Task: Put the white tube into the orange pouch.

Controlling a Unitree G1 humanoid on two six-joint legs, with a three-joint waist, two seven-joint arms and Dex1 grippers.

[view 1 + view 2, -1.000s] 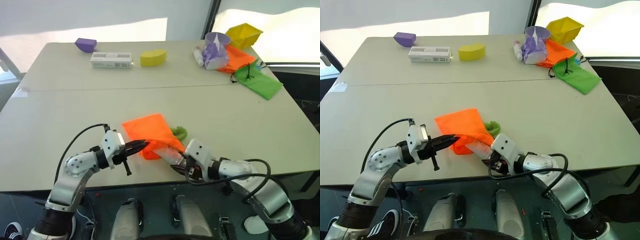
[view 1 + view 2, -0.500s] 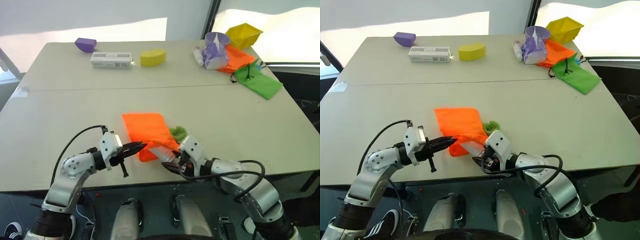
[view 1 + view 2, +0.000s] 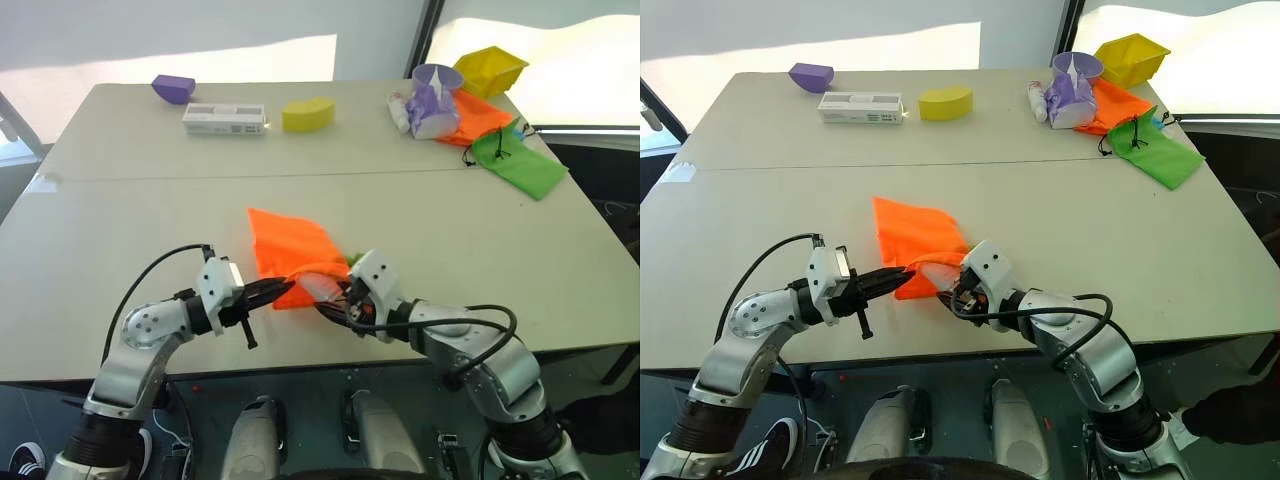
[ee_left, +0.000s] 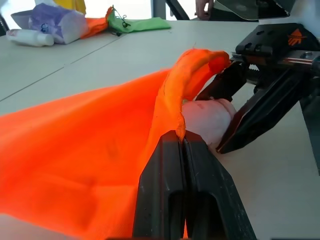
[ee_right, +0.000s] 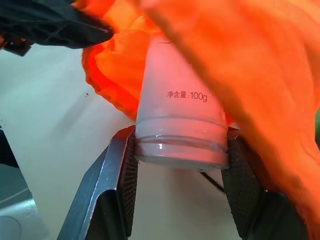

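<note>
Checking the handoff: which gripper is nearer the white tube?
Right. The right gripper is shut on the white tube; the left gripper pinches the orange pouch rim just beside it.

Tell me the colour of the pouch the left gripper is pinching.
Bright neon orange pouch, clearest in the left wrist view.

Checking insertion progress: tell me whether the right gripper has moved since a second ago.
Yes. The right gripper, holding the white tube, has moved up and leftward, away from the table's near edge and into the orange pouch.
</note>
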